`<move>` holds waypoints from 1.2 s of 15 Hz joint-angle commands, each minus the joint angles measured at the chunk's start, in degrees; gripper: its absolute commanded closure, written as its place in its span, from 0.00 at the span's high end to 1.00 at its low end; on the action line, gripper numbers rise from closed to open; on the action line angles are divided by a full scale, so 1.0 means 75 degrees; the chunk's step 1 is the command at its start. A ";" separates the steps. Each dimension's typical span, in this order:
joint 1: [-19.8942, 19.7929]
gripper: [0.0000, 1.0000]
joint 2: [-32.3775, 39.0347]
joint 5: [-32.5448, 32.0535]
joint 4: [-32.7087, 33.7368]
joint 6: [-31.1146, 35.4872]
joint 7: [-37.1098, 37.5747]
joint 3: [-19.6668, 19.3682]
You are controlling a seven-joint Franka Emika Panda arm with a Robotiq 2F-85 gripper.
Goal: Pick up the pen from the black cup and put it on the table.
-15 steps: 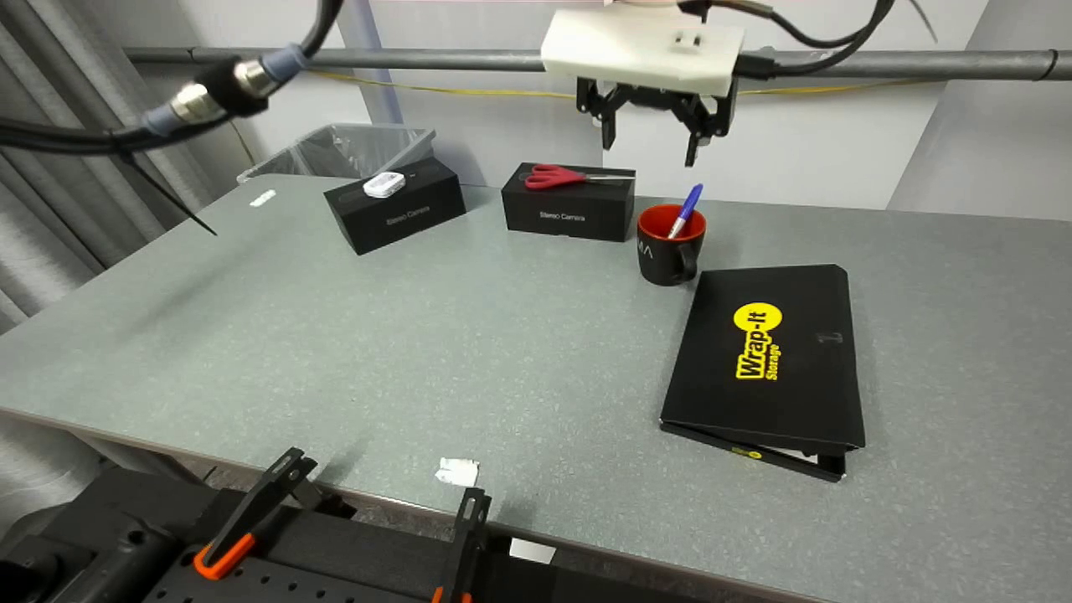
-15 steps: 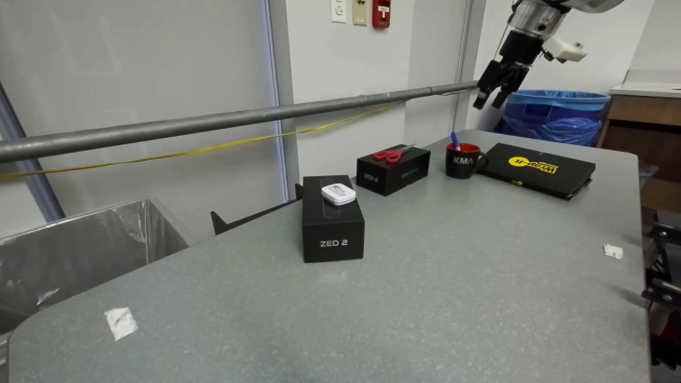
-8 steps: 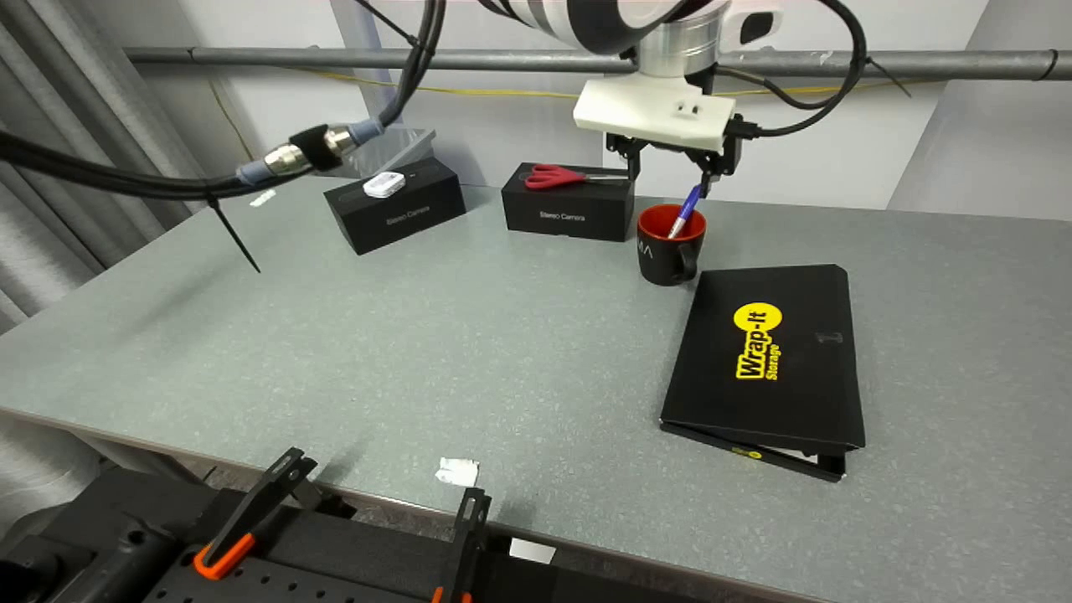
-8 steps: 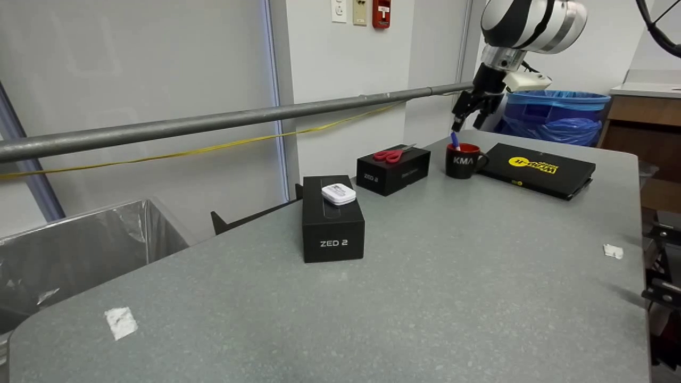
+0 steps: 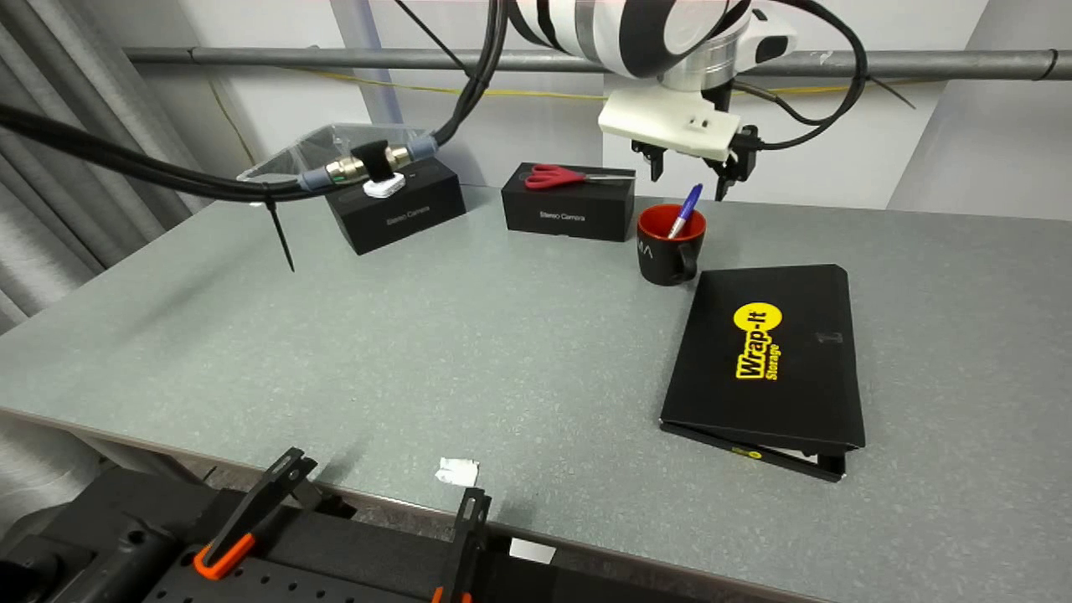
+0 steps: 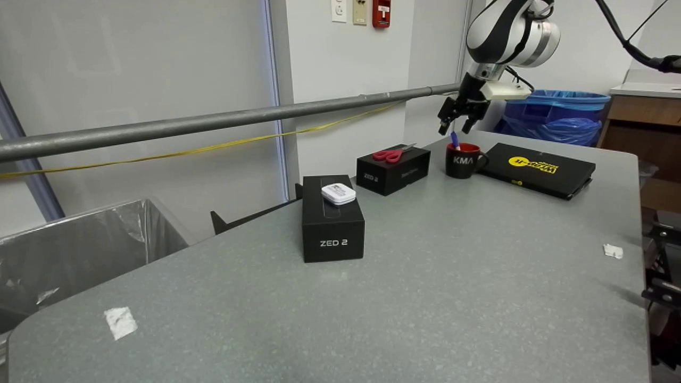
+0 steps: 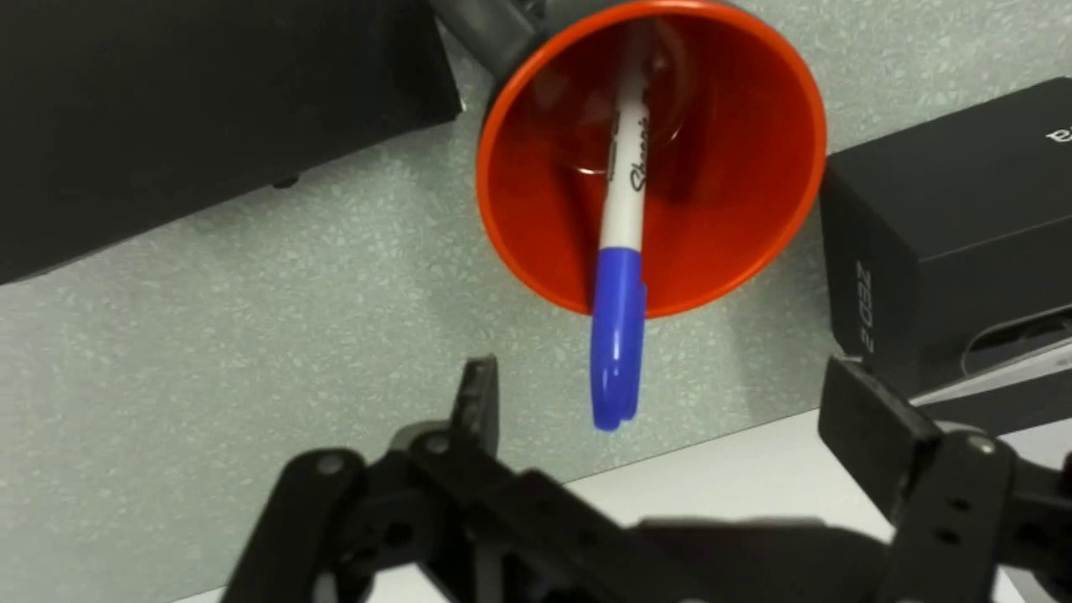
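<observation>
Pale wall [image 5: 837, 167] backs the table [image 5: 469, 335]; the pen [image 7: 622, 226] leans in the cup [image 5: 664, 258], white end down inside, blue cap up past the far rim, just as a second ago; the gripper [image 5: 688, 188] is what has changed, having come down and shifted toward the wall, to hang just above the cup's far side; its fingers stand wide apart and hold nothing, though the wrist view lines the cap up with the gap between them; so the reach looks nearly done, the grasp ahead; whether they sit low enough for it, I cannot tell.
</observation>
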 commanded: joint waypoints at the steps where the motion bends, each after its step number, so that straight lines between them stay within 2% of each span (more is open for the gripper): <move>1: -0.0194 0.75 0.0446 -0.0401 0.0534 0.0202 0.0634 0.0133; 2: -0.0220 0.74 0.0469 -0.0415 0.0565 0.0184 0.0694 0.0159; 10: -0.0309 0.07 0.0457 -0.0455 0.0657 0.0153 0.0854 0.0242; 11: -0.0316 0.01 0.0458 -0.0455 0.0674 0.0140 0.0868 0.0240; 15: -0.0373 0.01 0.0417 -0.0427 0.0698 0.0101 0.0884 0.0259; 18: -0.0514 0.01 0.0011 -0.0332 0.0480 -0.0035 0.0792 0.0375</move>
